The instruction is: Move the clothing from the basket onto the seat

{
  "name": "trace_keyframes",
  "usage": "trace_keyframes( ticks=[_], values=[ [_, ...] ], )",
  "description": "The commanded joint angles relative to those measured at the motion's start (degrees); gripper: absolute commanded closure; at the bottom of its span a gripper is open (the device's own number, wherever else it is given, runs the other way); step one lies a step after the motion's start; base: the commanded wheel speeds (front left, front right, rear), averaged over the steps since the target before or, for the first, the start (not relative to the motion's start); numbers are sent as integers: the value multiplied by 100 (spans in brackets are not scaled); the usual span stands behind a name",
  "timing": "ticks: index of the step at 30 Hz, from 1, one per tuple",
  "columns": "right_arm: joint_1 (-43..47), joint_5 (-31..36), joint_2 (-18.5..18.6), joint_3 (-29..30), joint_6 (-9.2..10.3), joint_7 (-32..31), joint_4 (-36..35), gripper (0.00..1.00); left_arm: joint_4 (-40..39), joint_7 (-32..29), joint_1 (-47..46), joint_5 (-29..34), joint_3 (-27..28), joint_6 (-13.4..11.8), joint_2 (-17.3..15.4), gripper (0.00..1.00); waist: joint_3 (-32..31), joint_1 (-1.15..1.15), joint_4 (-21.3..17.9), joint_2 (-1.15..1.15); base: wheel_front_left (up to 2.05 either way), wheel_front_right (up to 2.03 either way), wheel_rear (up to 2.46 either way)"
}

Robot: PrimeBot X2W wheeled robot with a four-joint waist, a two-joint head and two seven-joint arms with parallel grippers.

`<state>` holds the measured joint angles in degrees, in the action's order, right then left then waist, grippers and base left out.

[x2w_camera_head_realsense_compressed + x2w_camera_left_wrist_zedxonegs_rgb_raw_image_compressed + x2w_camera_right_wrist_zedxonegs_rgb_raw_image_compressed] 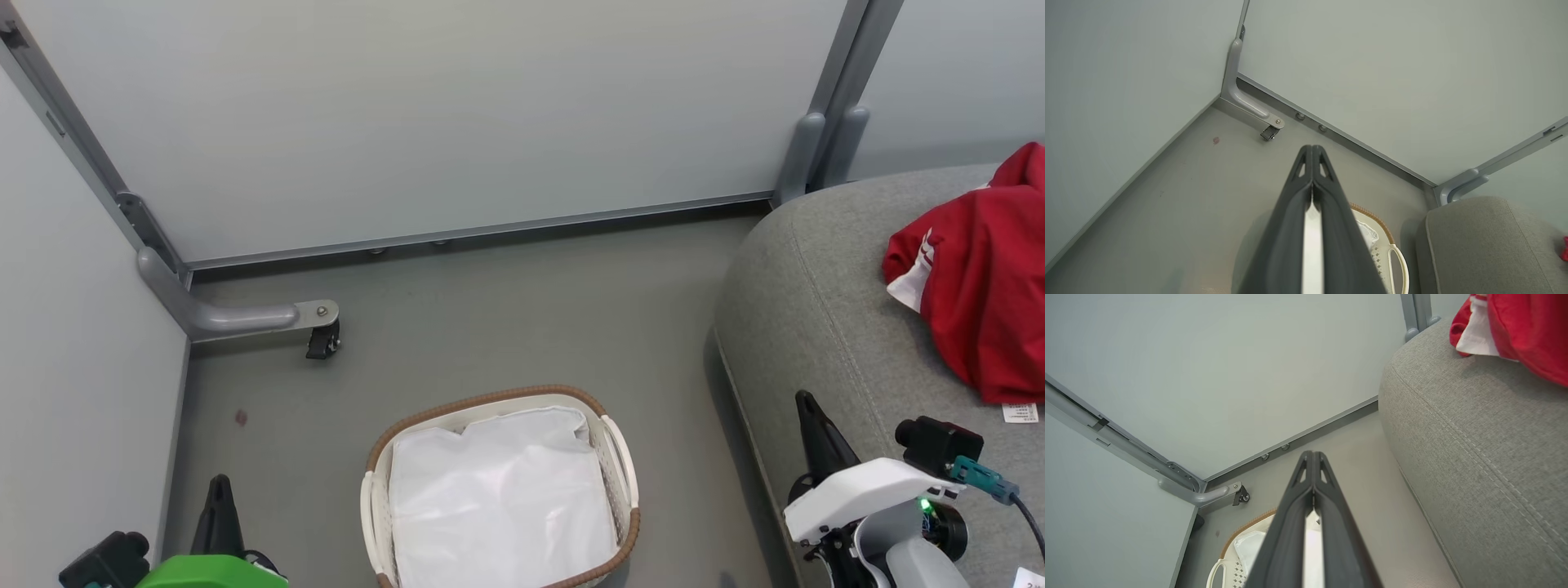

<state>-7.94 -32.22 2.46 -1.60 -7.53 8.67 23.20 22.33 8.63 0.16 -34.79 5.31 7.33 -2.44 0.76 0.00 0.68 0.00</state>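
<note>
Red fabric with a white panel and thin white stripes: the clothing [980, 278] lies bunched on the seat [824, 310], running off the right edge of the head view, with a small white tag [1020, 412] at its lower hem resting on the grey upholstery. In the right wrist view the same clothing [1527, 330] sits well back from the seat's [1474, 449] stitched front edge. The basket [490, 399] stands on the floor [506, 302], its brown woven rim framing a crumpled white liner [498, 490]; a strip of bare floor separates it from the seat's side. The left fingers [1290, 212] are pressed together, tips meeting, hanging over the floor just left of the basket [1396, 261]. The right fingers [1286, 522] are likewise together, above the strip between basket [1237, 535] and seat. Open floor extends from the basket to the pale wall panels [449, 114]. A grey bracket with a caster [324, 339] juts from the left corner, well apart from the basket. The seat's rounded corner lies near a panel post [804, 155].
</note>
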Motion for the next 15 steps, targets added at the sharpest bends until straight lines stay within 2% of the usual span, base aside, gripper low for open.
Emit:
trace_keyframes(
  ticks=[1, 15],
  values=[
    [-46, -250, 23, 51, 2, -50, -124, 100, -118, -47, -191, -233, 16, 5, -34, 100, -1, 0, -1, 0, 0, 0, 0],
    [-2, -1409, 30, 208, 2, -346, -292, 100, -268, -341, -295, -1347, 37, 9, -40, 100, -9, 0, -10, 0, 0, 0, 0]
  ],
)
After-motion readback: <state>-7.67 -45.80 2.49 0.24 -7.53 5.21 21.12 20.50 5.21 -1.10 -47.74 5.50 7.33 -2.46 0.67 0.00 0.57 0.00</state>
